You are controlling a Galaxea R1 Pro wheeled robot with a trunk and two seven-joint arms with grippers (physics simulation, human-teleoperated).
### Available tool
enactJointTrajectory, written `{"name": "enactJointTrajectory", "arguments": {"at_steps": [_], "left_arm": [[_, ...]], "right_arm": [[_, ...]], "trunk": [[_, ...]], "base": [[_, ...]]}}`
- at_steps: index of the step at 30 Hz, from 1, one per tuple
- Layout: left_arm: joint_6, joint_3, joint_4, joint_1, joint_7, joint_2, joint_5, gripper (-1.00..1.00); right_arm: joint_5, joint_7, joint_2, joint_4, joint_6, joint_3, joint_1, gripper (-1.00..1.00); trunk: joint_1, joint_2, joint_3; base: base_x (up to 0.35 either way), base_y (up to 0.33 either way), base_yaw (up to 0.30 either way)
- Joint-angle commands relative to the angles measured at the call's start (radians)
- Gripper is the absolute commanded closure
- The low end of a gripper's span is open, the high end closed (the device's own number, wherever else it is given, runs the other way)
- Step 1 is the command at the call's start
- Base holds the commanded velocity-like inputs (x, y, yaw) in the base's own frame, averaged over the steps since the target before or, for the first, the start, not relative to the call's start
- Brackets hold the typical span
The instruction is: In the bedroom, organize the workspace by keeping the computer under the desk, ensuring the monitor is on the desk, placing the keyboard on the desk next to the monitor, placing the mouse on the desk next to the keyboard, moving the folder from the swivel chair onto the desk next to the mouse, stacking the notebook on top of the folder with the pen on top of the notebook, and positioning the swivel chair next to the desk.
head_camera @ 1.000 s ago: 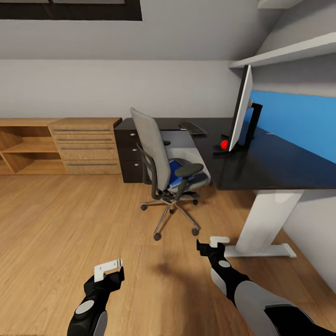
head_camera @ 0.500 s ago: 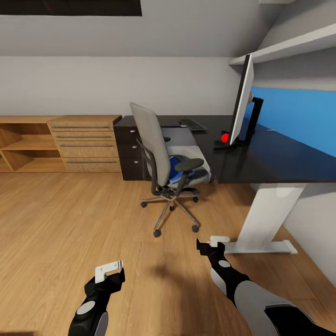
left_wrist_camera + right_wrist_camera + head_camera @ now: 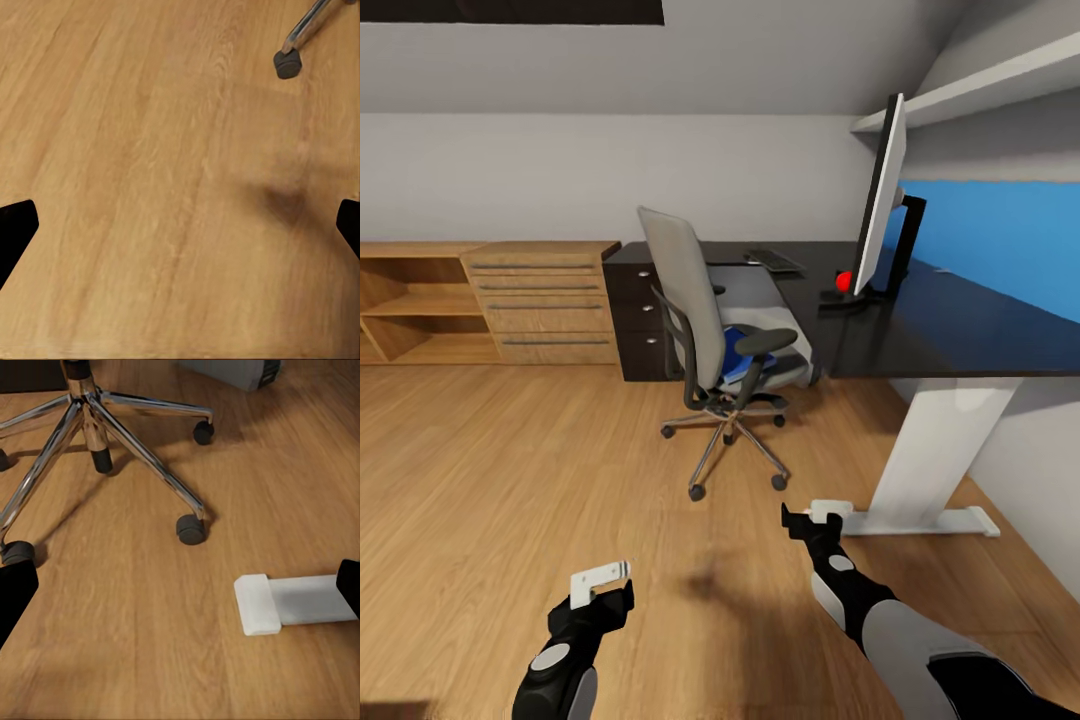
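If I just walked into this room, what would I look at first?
Probably the grey swivel chair in the middle of the wooden floor, with a bright blue folder on its seat. Next, the big monitor standing on the shiny black desk, with a blue panel behind it.

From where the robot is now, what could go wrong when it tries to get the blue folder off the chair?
The swivel chair stands on casters, so a nudge could roll it away. The blue folder sits behind the armrest, which could block a pincer. The desk's white foot lies on the floor close to the right pincer, and the base might bump it.
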Motion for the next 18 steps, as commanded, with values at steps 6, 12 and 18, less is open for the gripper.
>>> {"name": "enactJointTrajectory", "arguments": {"at_steps": [6, 12, 18], "left_arm": [[0.286, -0.005, 0.101, -0.267, 0.008, -0.011, 0.053, -1.00], [0.326, -0.006, 0.135, -0.334, 0.012, -0.011, 0.145, -1.00], [0.324, -0.010, 0.048, -0.305, 0.010, 0.002, 0.164, -1.00]], "right_arm": [[-0.007, -0.007, -0.005, -0.065, 0.158, 0.001, -0.047, -1.00], [-0.011, -0.007, -0.004, -0.070, 0.229, -0.003, -0.095, -1.00], [-0.013, -0.008, -0.002, -0.075, 0.268, -0.004, -0.105, -1.00]], "trunk": [[0.006, -0.009, -0.023], [0.009, -0.010, -0.047], [0.011, -0.012, -0.070]], "base": [[0.000, 0.000, 0.000], [0.000, 0.000, 0.000], [0.000, 0.000, 0.000]]}}
